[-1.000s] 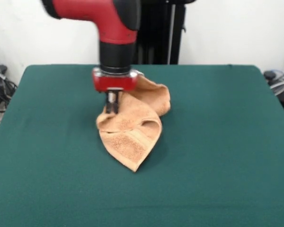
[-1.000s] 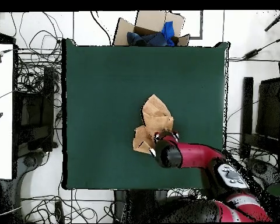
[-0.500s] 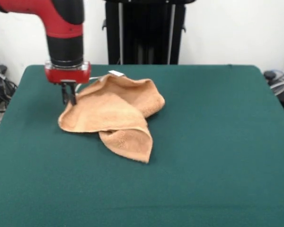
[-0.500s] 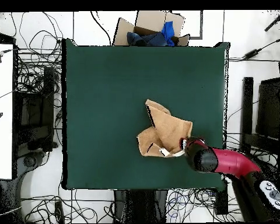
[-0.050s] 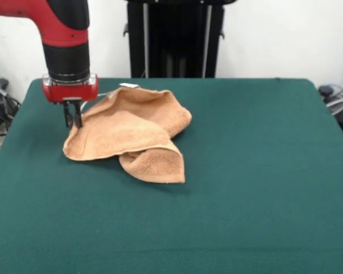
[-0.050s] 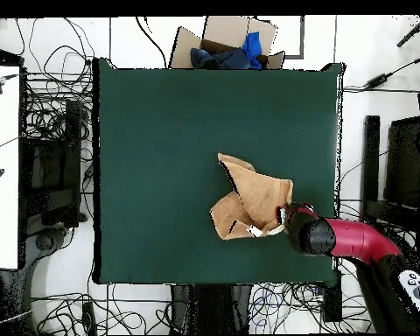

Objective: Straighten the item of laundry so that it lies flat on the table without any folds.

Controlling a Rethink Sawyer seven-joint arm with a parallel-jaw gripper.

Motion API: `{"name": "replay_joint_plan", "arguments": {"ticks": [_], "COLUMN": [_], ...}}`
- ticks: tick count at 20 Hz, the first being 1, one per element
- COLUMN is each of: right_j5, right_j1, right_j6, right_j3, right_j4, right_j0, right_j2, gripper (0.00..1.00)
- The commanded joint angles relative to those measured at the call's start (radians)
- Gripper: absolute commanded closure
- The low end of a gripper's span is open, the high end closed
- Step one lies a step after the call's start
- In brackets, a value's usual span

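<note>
Towel, one tan terry-cloth rectangle, lies rumpled left of centre on the one dark green felt table, a flap doubled under. My single black claw seems nearly closed, pinching its left corner, I judge to draw that fold out.

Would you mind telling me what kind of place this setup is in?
Probably a robotics lab. A red arm works a towel on a green felt table, loose cables cover the floor around it, and a cardboard box of cloth sits beside the table.
</note>
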Motion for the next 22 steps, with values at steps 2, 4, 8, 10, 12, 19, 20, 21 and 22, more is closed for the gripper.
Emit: {"name": "replay_joint_plan", "arguments": {"ticks": [2,4,8,10,12,19,20,21,22], "right_j5": [0.086,0.092,0.094,0.096,0.132,0.261,0.297,0.315,0.333], "right_j1": [-0.057,-0.067,-0.065,-0.071,-0.055,0.035,0.027,0.020,0.010], "right_j6": [-0.124,-0.127,-0.199,-0.246,-0.345,-0.454,-0.451,-0.445,-0.437], "right_j3": [-0.053,-0.065,-0.104,-0.116,-0.124,-0.341,-0.363,-0.372,-0.382], "right_j4": [-0.069,-0.080,-0.106,-0.110,-0.072,-0.053,-0.040,-0.033,-0.027], "right_j0": [0.073,0.088,0.050,0.013,-0.079,-0.073,-0.055,-0.043,-0.026], "right_j2": [0.087,0.074,0.096,0.132,0.245,0.349,0.342,0.335,0.325], "gripper": [1.00,1.00,1.00,1.00,1.00,1.00,1.00,1.00,1.00]}}
